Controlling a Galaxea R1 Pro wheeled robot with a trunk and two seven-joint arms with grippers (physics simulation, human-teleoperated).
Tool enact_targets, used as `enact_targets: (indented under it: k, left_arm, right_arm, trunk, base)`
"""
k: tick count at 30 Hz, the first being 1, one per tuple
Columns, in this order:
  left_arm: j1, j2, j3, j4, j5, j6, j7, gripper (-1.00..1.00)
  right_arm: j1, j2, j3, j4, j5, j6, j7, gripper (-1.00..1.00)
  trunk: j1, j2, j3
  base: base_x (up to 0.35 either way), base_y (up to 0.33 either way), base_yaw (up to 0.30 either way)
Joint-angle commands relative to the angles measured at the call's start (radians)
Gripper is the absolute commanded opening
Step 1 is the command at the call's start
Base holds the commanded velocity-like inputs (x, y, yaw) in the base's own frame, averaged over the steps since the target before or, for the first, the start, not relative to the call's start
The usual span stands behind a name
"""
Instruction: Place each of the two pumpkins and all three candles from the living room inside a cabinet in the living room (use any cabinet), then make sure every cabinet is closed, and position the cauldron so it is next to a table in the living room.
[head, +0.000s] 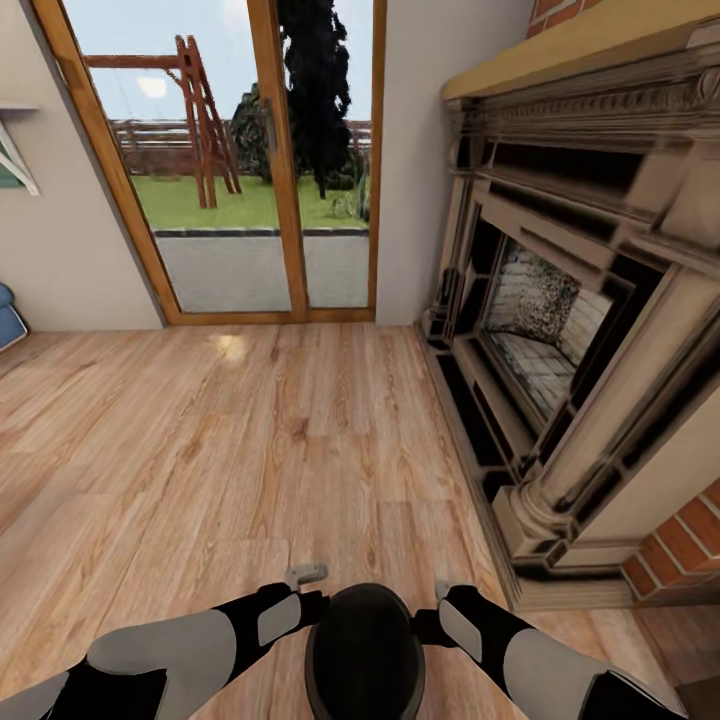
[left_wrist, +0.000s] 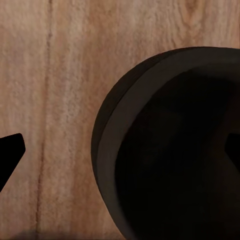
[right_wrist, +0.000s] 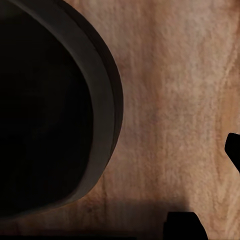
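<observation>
Cauldron (head: 365, 650) sits between both arms, rim beside the left fingers (left_wrist: 10, 152). Bare wood floor (head: 200, 450) ahead; fireplace (head: 570, 330) blocks the right side.

Both arms wear smooth light-grey shells over black joints. The left arm (head: 190, 650) and right arm (head: 530, 655) each narrow to a black wrist bearing a small grey panel.
</observation>
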Motion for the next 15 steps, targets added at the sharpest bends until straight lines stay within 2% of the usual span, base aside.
enact_targets:
  k: [1, 15]
  left_arm:
    - [0.0, 0.0, 0.0, 0.0, -0.001, 0.0, 0.0, 1.0]
    - [0.001, -0.001, 0.0, -0.002, -0.002, -0.001, 0.0, 1.0]
  right_arm:
    - [0.001, 0.0, 0.0, 0.0, 0.0, -0.001, 0.001, 1.0]
    - [0.002, 0.008, 0.004, 0.003, 0.002, -0.014, 0.003, 1.0]
  trunk:
    - [0.004, -0.007, -0.003]
    - [0.058, -0.105, -0.047]
  base:
    - [0.0, 0.0, 0.0]
    - [0.0, 0.0, 0.0]
